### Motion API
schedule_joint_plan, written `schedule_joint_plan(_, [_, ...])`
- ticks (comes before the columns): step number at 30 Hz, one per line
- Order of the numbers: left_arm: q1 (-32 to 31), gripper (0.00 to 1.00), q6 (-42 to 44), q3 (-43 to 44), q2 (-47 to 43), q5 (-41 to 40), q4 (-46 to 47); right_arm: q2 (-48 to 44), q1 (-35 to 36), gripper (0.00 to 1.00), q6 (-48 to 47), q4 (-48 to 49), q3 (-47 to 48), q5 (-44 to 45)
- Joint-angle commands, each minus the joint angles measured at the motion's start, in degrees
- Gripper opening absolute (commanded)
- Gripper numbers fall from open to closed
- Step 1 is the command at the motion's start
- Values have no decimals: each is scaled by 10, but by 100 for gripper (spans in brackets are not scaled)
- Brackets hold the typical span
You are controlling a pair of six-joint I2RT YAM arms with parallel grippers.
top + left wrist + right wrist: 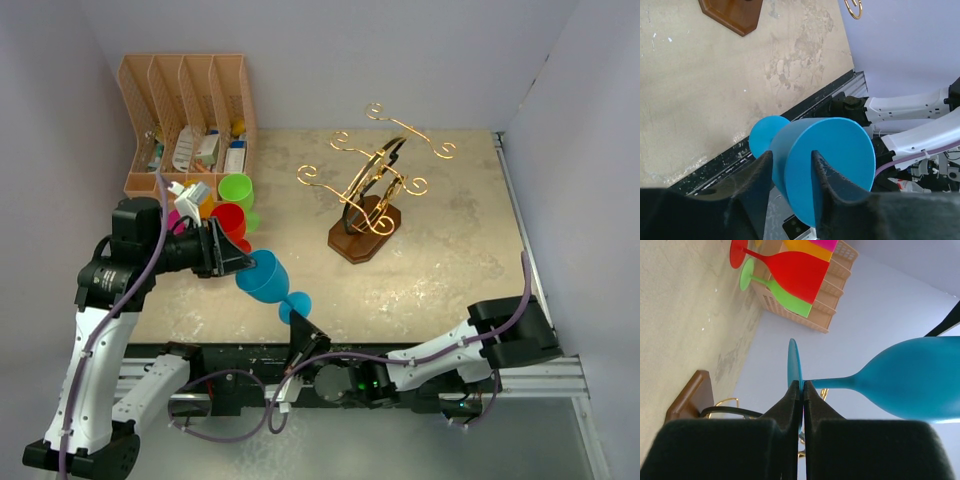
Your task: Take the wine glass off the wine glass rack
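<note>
A blue wine glass (265, 277) hangs on its side over the table's near edge, well clear of the gold wire wine glass rack (372, 185) on its brown wooden base (362, 238). My right gripper (803, 384) is shut on the edge of the glass's round foot (794, 362), with the stem and bowl (920, 380) reaching away to the left. My left gripper (791, 154) straddles the bowl's rim (835, 150), one finger outside the wall and one across the mouth, with the jaws still apart. No glass hangs on the rack.
A tan slotted organizer (185, 110) stands at the back left. In front of it are a green glass (236, 188), a red glass (228, 220) and a pink one (175, 218). Grey walls close in the left, back and right sides.
</note>
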Motion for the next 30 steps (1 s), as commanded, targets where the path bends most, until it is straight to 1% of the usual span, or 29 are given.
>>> schedule_joint_plan(1, [-6,29,26,-14,-8,-1,2,-6,-4,0,0,40,26,21])
schedule_joint_plan(2, [-5,19,28,-16,-8,-2,0,-7,-4,0,0,39,25,21])
schedule_joint_plan(3, [-6,4,30,-17,-7,-4,-2,-9,-4,0,1,37,24,21])
schedule_joint_plan(4, [-6,0,33,-18,-6,-11,-6,-12,-4,0,5,35,23,21])
schedule_joint_plan(9, [-6,0,44,-15,-2,-43,-23,-42,-4,0,34,-4,16,26])
schedule_joint_plan(10, [-6,0,46,-14,0,-56,-27,-50,-4,3,36,-13,13,30])
schedule_joint_plan(11, [-6,0,48,-13,1,-67,-31,-57,-4,13,51,-19,10,33])
schedule_joint_plan(12, [-6,0,50,-12,3,-81,-35,-67,-1,32,64,-34,9,33])
schedule_joint_plan(13, [-6,0,51,-12,5,-95,-40,-79,3,48,85,-61,8,30])
schedule_joint_plan(14, [-6,0,52,-12,7,-109,-42,-91,8,58,106,-85,7,27])
schedule_joint_plan(15, [-5,0,51,-14,9,-122,-42,-106,15,61,127,-109,6,23])
schedule_joint_plan(19, [-6,0,45,-20,16,-181,-45,-163,34,64,192,-173,2,16])
schedule_joint_plan(22, [-6,0,40,-31,23,-235,-45,-211,38,65,222,-187,6,13])
schedule_joint_plan(26, [-6,0,28,-49,38,-334,-44,-262,38,66,326,-245,64,0])
schedule_joint_plan(30, [-6,0,3,-64,56,-426,-42,-266,36,66,348,-242,106,24])
